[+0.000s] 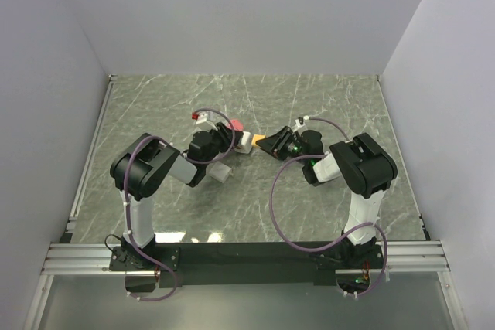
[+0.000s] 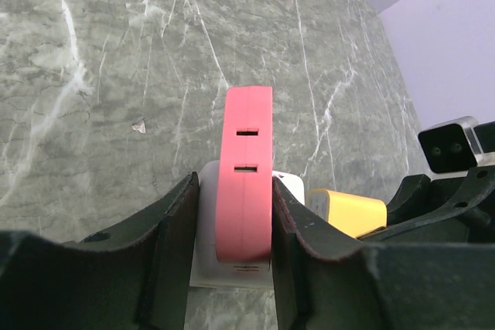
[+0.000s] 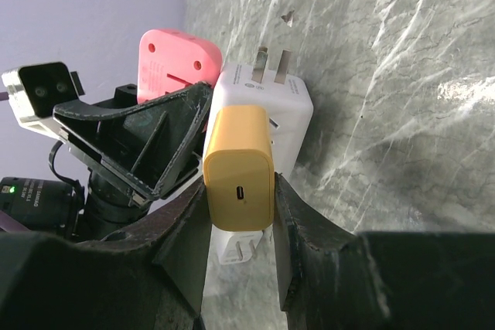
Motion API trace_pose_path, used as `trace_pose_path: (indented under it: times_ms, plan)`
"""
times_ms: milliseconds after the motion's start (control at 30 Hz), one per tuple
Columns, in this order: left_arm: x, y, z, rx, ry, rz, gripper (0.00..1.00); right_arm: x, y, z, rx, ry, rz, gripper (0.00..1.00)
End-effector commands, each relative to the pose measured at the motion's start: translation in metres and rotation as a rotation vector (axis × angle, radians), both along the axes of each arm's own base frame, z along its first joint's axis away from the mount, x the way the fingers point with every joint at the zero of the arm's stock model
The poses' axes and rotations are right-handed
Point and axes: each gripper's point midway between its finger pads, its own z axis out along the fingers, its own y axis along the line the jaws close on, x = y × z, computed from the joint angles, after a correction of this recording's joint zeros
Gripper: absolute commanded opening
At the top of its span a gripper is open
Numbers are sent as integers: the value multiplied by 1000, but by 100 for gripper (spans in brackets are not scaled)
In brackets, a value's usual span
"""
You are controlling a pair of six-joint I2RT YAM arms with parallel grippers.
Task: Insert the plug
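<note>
A pink socket block [image 2: 246, 175] with two slots on its edge sits on the white adapter that my left gripper [image 2: 233, 245] is shut on. The white adapter [image 3: 263, 106] with two metal prongs sits against the pink block [image 3: 174, 63]. The yellow plug [image 3: 238, 183], its USB-C port facing the camera, is clamped in my right gripper [image 3: 240, 214]. Its front end meets the white adapter, and its prongs are hidden. From above, the pink block [image 1: 235, 126], the white adapter [image 1: 244, 143] and the yellow plug [image 1: 258, 140] line up mid-table between my left gripper [image 1: 224, 141] and right gripper [image 1: 272, 144].
A small white block [image 1: 220, 171] lies on the marble table [image 1: 325, 106] beside my left forearm. A second small white piece with prongs [image 3: 244, 249] shows below the yellow plug. Grey walls enclose the table on three sides.
</note>
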Motion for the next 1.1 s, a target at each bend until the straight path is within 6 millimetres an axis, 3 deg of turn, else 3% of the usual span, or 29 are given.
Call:
trace_pose_path:
  times_ms: [0,567,1067]
  plan:
    - [-37,-17,-41,44,120,-135,36,-3,22,21,34,-49,75,0]
    - [-52,-27,-37,4,72,-232,36,3,40,17,11,10,126,0]
    - [-55,-21,-31,10,46,-242,36,5,35,25,12,0,127,0]
